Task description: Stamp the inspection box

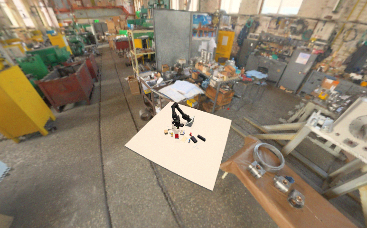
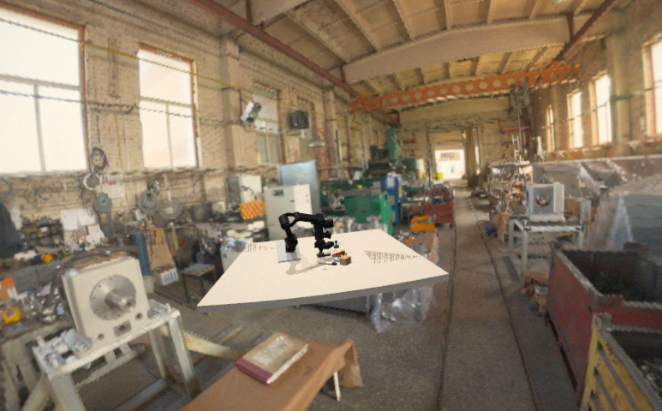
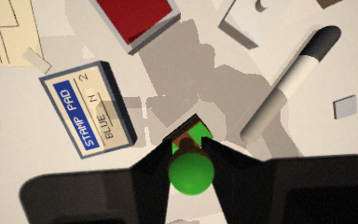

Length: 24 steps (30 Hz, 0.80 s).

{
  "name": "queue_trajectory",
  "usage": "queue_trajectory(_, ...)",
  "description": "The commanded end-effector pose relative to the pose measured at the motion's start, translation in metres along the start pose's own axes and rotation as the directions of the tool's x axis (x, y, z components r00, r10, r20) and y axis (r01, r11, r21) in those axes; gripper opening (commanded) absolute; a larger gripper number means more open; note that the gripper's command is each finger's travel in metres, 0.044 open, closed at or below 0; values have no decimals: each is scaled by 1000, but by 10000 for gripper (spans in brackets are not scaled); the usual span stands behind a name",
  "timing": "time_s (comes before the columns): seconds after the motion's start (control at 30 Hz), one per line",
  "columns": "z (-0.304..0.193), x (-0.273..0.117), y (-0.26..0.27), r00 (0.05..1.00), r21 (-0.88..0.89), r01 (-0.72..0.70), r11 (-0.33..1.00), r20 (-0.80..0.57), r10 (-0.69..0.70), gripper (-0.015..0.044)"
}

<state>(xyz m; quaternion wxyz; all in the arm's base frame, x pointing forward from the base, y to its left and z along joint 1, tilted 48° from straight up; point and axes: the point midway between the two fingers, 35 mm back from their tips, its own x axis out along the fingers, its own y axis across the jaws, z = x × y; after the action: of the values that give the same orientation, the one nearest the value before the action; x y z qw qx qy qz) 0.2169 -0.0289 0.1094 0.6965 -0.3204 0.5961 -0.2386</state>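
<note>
My gripper (image 3: 186, 143) (image 1: 177, 127) is shut on a stamp with a green ball knob (image 3: 191, 174) and a brown base. It holds the stamp above the bench; its printing face and word are hidden. A flat pad case (image 3: 92, 112) (image 1: 182, 132) labelled STAMP PAD, BLUE lies left of the stamp in the wrist view. A red pad (image 3: 141, 16) (image 1: 176, 136) in a grey tray lies at the top of the wrist view. The cream card (image 3: 29, 33) (image 1: 183, 138) shows partly at the top left; I cannot make out a print on it.
A black-capped marker (image 3: 293, 79) lies right of the stamp, near a small grey piece (image 3: 345, 106). A pale block (image 3: 251, 21) is at the top. The top view shows a wooden block (image 1: 165, 131), a red-knobbed item (image 1: 190, 133), a blue-knobbed item (image 1: 189, 140) and two black blocks (image 1: 193, 139) (image 1: 201, 137).
</note>
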Motion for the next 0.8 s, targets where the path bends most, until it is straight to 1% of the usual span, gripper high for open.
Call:
queue_trajectory(0.0,1,-3,0,1000,5,-4,1000,2,4,0)
queue_trajectory(0.77,1,-14,0,1000,5,-4,1000,1,4,0)
